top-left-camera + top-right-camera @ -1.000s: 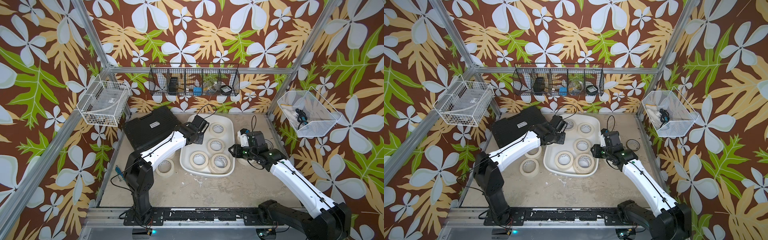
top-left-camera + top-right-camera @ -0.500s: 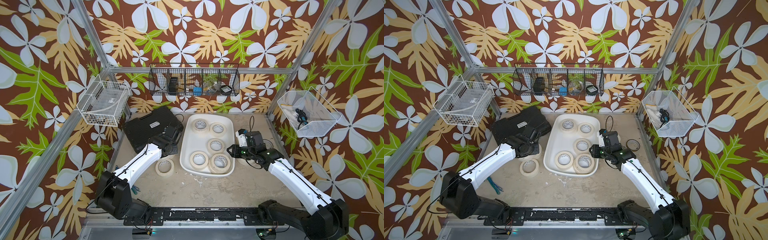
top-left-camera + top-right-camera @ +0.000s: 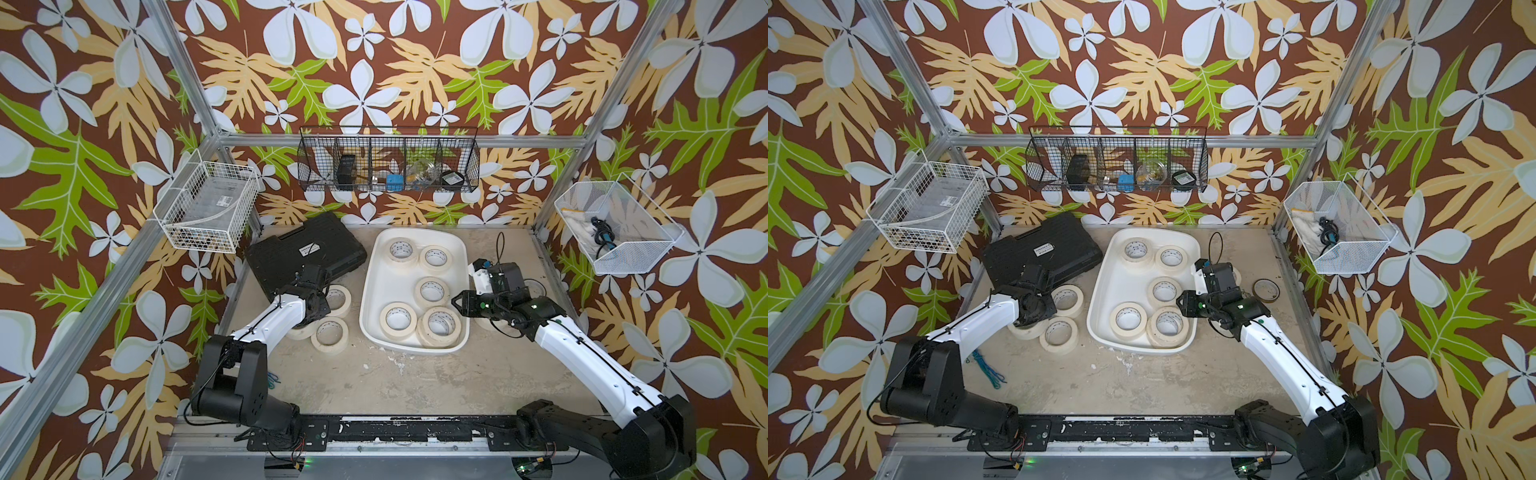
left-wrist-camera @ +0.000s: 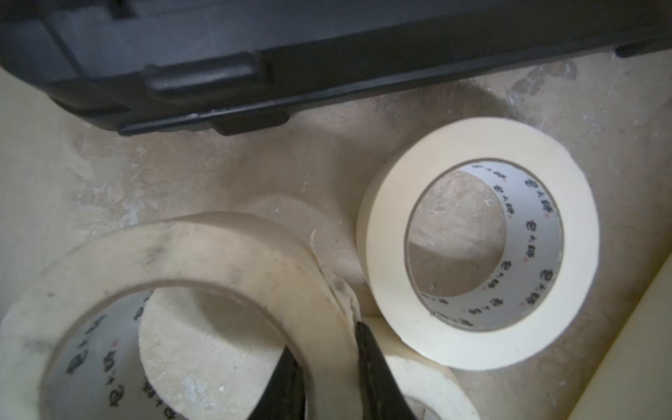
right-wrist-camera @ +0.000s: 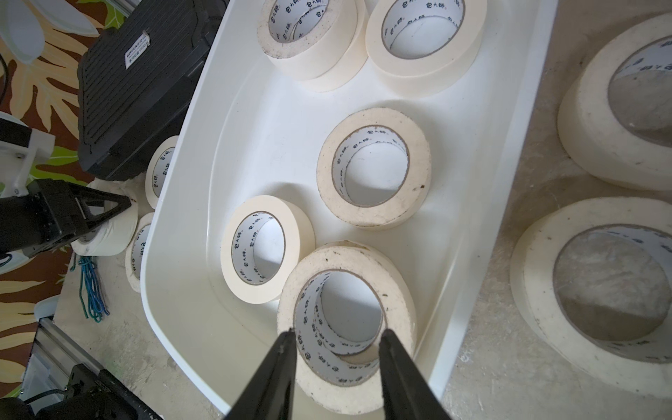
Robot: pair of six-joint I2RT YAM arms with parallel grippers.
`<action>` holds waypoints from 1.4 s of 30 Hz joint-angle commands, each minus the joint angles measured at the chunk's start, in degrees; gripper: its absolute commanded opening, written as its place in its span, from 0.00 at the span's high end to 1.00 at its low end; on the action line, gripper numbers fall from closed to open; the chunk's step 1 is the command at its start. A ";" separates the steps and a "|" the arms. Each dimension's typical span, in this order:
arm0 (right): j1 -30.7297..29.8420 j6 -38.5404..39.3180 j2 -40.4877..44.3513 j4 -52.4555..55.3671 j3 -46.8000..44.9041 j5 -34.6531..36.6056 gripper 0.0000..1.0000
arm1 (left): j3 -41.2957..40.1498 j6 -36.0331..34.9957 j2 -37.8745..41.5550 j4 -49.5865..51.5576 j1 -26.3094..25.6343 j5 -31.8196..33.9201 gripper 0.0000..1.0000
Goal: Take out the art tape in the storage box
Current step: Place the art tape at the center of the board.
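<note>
Overall, the cell is closed in on three sides by brown wallpaper (image 3: 374, 62) printed with white flowers and green and tan leaves, and framed with aluminium posts (image 3: 183, 70). The tabletop (image 3: 374, 382) is a beige, scuffed board marked with pale scrapes and white flecks. A blue-green cord (image 3: 988, 365) lies near its left edge.

A black wire basket (image 3: 388, 160) of small items hangs on the back wall. A white wire basket (image 3: 205, 216) is on the left wall and a white mesh basket (image 3: 615, 232) is on the right.

The storage box (image 3: 384, 282) sits toward the back of the board, with a black ribbed hard case (image 3: 307, 253) just beside it on the left. The art tape (image 3: 419, 291) lies flat at five spots inside the box. The near-right spot is a stacked roll (image 5: 398, 291).

Loose rolls (image 3: 316, 337) rest on the bare board to the left of the box. The right wrist view shows two more rolls (image 5: 531, 262) on the board at the box's other side.

The left gripper (image 4: 323, 342) is clamped on the wall of a gripped roll (image 4: 218, 251) outside the box, with one finger inside the core and one outside. The right gripper (image 5: 336, 334) hangs over the stacked roll with its jaws apart and nothing pinched between them.
</note>
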State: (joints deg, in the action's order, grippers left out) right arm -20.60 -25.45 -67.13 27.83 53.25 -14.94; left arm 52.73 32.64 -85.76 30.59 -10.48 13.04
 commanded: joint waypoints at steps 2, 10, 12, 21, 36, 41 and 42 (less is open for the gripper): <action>-0.04 0.74 0.64 0.41 -0.20 1.02 0.59 | 1.21 -1.57 -1.85 -3.52 1.91 1.02 0.86; 0.00 0.84 0.17 0.11 -0.69 1.07 0.59 | 4.77 -2.13 -6.22 -2.45 2.96 3.19 0.88; -0.03 1.10 -0.01 0.08 -0.58 1.18 0.59 | 4.53 -1.98 -5.92 -2.90 2.97 1.49 0.88; -0.01 1.11 -1.15 -0.54 -0.43 0.44 0.59 | 3.28 -2.32 -1.02 -0.05 2.94 3.03 0.88; -0.10 1.53 -0.10 0.05 -0.54 0.30 0.59 | -0.17 -1.26 -1.82 1.00 4.41 6.70 0.88; -0.09 1.47 0.07 0.07 -0.35 0.09 0.59 | -1.55 -1.24 -2.03 -1.60 4.26 1.06 0.89; -0.10 1.48 0.22 0.11 -0.33 0.15 0.59 | -1.79 -1.05 -1.79 -1.92 4.11 0.35 0.89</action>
State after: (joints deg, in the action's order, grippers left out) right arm -20.64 -24.40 -67.33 27.92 52.51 -14.79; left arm 52.01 31.14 -87.09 29.89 -6.31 18.24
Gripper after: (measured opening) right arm 0.408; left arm 0.234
